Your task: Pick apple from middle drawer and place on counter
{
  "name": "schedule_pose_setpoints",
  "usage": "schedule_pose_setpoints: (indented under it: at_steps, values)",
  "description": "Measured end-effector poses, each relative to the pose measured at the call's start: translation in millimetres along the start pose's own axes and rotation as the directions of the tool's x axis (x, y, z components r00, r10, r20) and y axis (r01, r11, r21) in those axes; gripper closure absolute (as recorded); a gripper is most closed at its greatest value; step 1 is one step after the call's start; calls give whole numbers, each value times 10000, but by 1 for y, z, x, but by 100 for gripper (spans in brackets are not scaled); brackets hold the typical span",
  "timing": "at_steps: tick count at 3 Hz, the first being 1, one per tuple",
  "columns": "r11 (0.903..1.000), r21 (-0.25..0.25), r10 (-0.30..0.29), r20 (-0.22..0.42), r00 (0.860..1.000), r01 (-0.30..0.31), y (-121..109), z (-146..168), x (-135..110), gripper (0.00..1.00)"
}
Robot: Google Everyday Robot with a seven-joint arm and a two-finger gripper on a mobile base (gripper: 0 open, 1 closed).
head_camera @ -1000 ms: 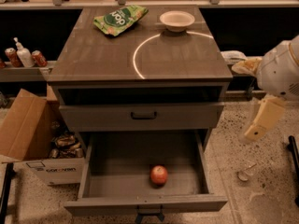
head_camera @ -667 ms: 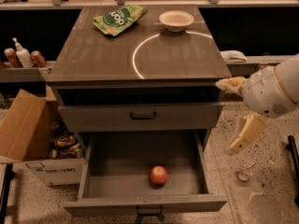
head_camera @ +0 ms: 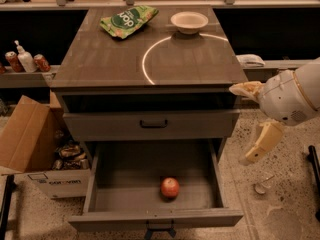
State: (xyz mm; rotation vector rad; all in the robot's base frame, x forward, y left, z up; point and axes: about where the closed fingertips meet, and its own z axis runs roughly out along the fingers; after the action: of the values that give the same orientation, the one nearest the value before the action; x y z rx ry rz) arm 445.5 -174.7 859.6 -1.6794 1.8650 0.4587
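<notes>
Sitting on the grey floor of the middle drawer (head_camera: 127, 171), the apple (head_camera: 170, 187) is resting near the front wall, slightly right of centre. It is showing as small and round, with red skin and a paler yellowish patch on top. The drawer is standing pulled out. To the right of the cabinet, the gripper (head_camera: 240, 124) is hovering above the speckled floor, well apart from the apple, its two cream fingers spread wide and gripping nothing. Farther back, the counter (head_camera: 110, 59) is carrying a green snack bag (head_camera: 127, 20) and a white bowl (head_camera: 189, 21).
</notes>
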Motion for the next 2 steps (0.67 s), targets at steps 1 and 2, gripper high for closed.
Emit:
schedule_pose_setpoints:
  at_steps: [1,2]
  values:
    - [9998,-162,132,206,9997,-128,0,16,17,0]
    - [9991,-404,155,580,9982,-131,1,43,47,0]
